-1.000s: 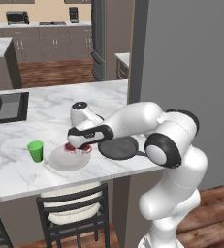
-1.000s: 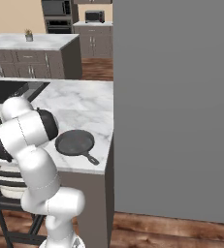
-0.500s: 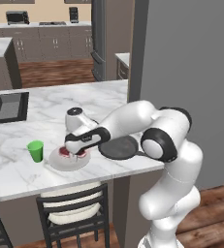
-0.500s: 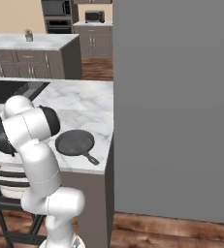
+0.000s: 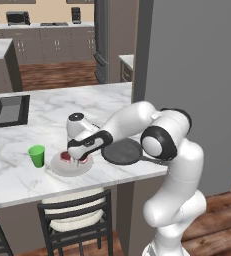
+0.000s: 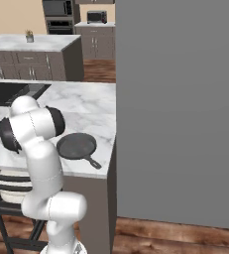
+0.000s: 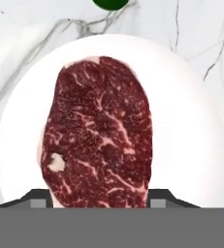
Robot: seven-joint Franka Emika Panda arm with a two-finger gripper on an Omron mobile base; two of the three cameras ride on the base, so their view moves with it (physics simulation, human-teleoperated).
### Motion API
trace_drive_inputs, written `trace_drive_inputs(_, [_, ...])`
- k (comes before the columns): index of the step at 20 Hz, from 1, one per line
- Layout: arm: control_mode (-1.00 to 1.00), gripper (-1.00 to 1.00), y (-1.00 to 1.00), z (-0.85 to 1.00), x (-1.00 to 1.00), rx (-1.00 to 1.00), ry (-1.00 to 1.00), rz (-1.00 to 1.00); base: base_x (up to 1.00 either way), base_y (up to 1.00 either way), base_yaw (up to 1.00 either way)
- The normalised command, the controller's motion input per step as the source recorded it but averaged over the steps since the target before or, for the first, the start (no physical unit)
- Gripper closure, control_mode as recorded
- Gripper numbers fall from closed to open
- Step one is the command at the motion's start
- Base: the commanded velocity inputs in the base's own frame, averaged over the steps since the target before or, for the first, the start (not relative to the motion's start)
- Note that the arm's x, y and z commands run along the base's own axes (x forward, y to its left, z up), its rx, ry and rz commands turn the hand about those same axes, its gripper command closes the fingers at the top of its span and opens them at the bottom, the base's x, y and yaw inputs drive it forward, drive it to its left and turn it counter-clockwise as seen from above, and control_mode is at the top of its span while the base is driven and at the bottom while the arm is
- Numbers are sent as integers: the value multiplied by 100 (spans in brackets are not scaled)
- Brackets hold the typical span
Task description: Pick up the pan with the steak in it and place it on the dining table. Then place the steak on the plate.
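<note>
The red marbled steak (image 7: 99,140) sits between my gripper's (image 7: 99,198) two fingertips, and the gripper is shut on it. It hangs low over the round pale plate (image 7: 191,145), which lies on the marble dining table (image 5: 17,175). In the left base view the gripper (image 5: 79,159) points down at the plate (image 5: 57,168), with red steak (image 5: 66,156) showing beside the fingers. I cannot tell whether the steak touches the plate. The dark pan (image 5: 122,151) stands empty on the table just right of the plate, and in the right base view the pan (image 6: 76,146) lies with its handle toward the table edge.
A small green cup (image 5: 36,155) stands left of the plate; the cup (image 7: 111,4) also peeks in at the top of the hand view. A dark sink (image 5: 7,110) is set in the table's far left. A dark chair (image 5: 74,215) stands under the near edge. A grey wall (image 6: 180,109) rises at right.
The arm has swung a little left and lowered the gripper with the steak, from above the plate's right edge down close over its middle. Pan, plate and cup have not moved.
</note>
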Motion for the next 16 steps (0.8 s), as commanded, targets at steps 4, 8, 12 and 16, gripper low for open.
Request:
trace_drive_inputs(4, [-100,100,5,-3,22,0,0,-2,0,0,0])
trace_drive_inputs(8, [-100,-100,15,-2,15,0,0,-3,0,0,0])
trace_drive_inputs(12, [-100,-100,11,8,3,1,-1,-5,0,0,0])
trace_drive_inputs(16, [-100,-100,10,36,0,2,-3,-8,0,0,0])
